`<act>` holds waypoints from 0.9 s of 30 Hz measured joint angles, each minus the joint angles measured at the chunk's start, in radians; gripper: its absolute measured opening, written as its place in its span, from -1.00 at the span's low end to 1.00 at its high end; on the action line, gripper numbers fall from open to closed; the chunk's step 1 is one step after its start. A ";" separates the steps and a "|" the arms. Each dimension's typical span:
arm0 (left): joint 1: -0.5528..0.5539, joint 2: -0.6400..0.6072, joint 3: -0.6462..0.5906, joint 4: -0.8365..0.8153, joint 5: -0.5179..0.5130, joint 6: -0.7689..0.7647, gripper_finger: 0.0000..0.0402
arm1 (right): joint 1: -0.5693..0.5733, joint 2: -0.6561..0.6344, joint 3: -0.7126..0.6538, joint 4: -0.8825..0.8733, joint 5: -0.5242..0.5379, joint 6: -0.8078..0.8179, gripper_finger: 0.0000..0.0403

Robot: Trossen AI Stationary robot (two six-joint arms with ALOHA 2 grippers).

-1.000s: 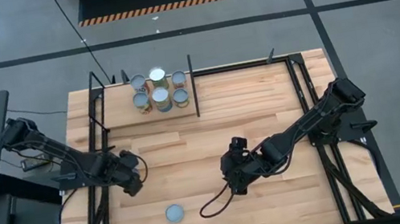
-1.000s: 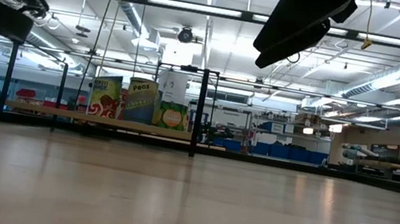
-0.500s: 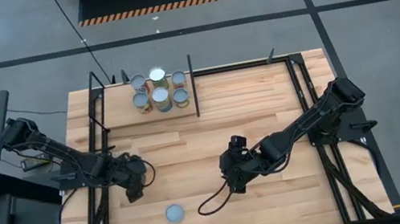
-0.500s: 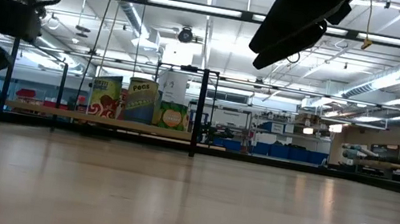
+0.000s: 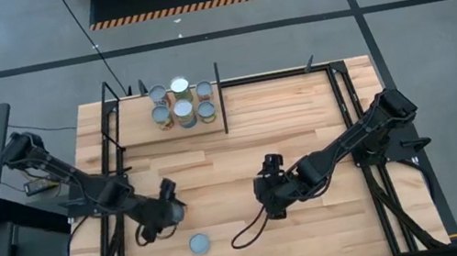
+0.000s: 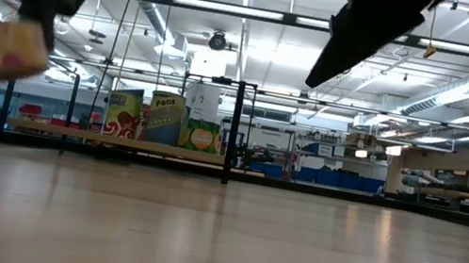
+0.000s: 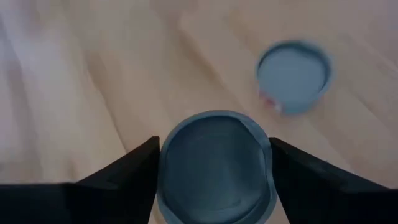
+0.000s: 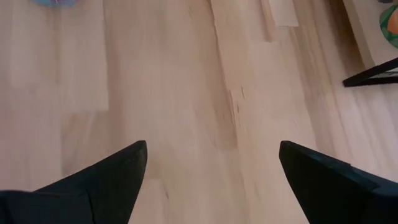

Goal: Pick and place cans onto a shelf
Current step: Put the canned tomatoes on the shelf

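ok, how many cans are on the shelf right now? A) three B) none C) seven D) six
D: the high view shows six cans on the shelf; one more sits between the left gripper's fingers, another stands on the table.

Six small cylindrical metal cans (image 5: 180, 103) with silvery round tops stand upright, clustered together on the pale wood shelf with black posts (image 5: 137, 126) at the table's far edge. One teal-labelled can (image 5: 199, 243) stands alone near the front edge. Another silver-topped can (image 7: 214, 167) sits between dark fingers.
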 joint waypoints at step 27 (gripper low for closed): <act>0.080 0.328 0.029 0.129 -0.143 0.951 0.29 | -0.188 0.000 0.001 -0.201 0.083 -0.043 0.86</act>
